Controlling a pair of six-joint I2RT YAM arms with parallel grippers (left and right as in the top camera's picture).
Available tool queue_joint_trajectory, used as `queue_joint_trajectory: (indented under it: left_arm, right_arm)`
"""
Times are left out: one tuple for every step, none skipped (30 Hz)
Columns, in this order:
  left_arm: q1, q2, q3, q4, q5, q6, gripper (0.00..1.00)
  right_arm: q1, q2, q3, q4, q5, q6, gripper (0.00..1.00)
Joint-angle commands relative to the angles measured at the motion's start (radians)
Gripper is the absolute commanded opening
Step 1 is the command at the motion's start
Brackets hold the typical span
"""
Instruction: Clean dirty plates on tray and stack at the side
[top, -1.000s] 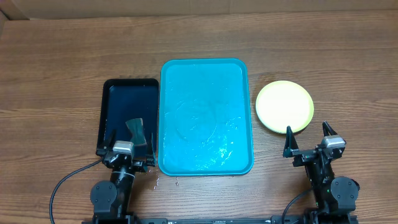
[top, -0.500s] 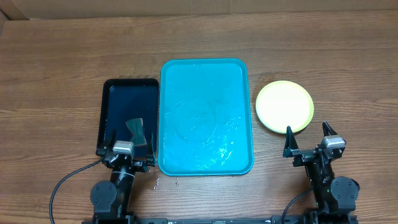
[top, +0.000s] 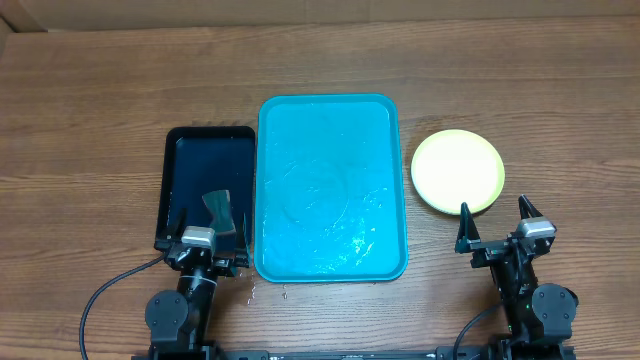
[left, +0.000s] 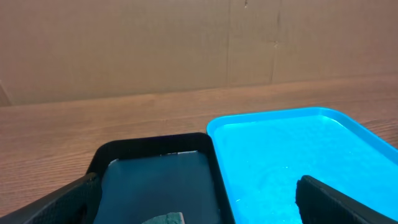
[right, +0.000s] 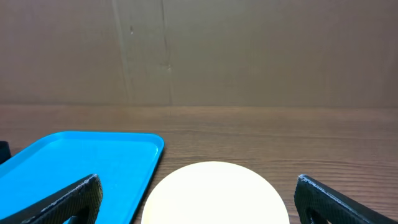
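Centrally, one glossy, wet-looking turquoise tray (top: 331, 130), rectangular with rounded corners and a raised rim. Just beside, one smaller black tray (top: 205, 160) with one grey-green scrap (top: 217, 207). Rightward on the woodgrain table (top: 100, 100), one smooth round pale yellow-green plate (top: 457, 170) showing; any beneath, impossible to tell. Left claw (left: 198, 182) and right claw (top: 494, 222) both spread wide, gripping nothing.

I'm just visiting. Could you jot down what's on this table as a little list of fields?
Blue tray: centre of table, wet-looking, no plates on it
Plates: right of the tray, on the table, yellow-green one on top
Black tray: left of the blue tray, holding a dark pad
Left gripper: open, empty
Right gripper: open, empty
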Motion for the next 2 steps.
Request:
queue_joint_trajectory:
  left_arm:
    - [-0.003, -0.009, -0.003, -0.003, -0.011, 0.023, 1.0]
    - [-0.003, -0.009, -0.003, -0.003, -0.01, 0.023, 1.0]
  right_arm:
    - [0.006, -0.012, -0.011, 0.002, 0.014, -0.004, 1.0]
    - [0.006, -0.012, -0.011, 0.002, 0.014, -0.004, 1.0]
